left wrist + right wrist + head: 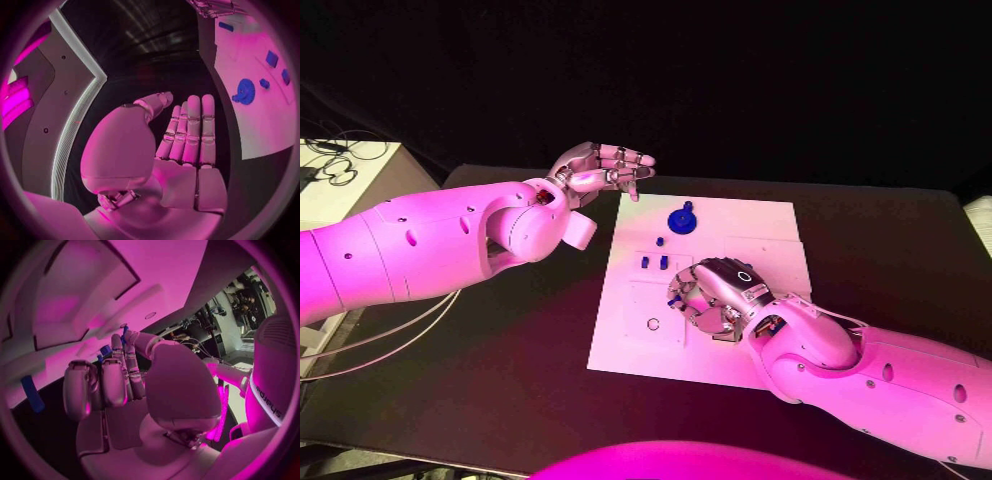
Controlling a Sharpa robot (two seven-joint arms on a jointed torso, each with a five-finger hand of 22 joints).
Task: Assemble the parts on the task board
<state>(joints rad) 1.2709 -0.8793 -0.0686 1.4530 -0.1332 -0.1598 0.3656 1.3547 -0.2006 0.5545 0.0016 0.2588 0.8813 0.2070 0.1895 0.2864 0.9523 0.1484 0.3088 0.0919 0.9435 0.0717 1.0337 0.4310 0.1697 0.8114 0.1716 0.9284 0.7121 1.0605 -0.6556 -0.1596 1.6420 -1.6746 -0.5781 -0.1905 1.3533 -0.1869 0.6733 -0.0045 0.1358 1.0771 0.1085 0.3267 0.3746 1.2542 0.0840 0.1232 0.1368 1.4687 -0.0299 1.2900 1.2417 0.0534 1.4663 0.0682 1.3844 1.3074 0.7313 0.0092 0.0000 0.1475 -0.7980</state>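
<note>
so the white task board [733, 220] sits in the middle of the black tabletop [488, 380]. the left hand [603, 168] is up off the board, hovering just past its far left corner, and it has nothing in it. in the left wrist view its fingers [190, 127] stand straight and close side by side, with the thumb off to one side.

the right hand [715, 295] is down over the middle of the board, palm down with the fingers curled in. there's a small blue part [125, 332] right at its fingertips in the right wrist view, but i honestly can't tell if it's pinched or just touching.

other parts on the board: a round blue disc piece [682, 221] near the far edge, a tiny blue peg [659, 241] just beside it, and two small upright blue pieces [653, 262] a bit nearer, just left of the right hand.
</note>
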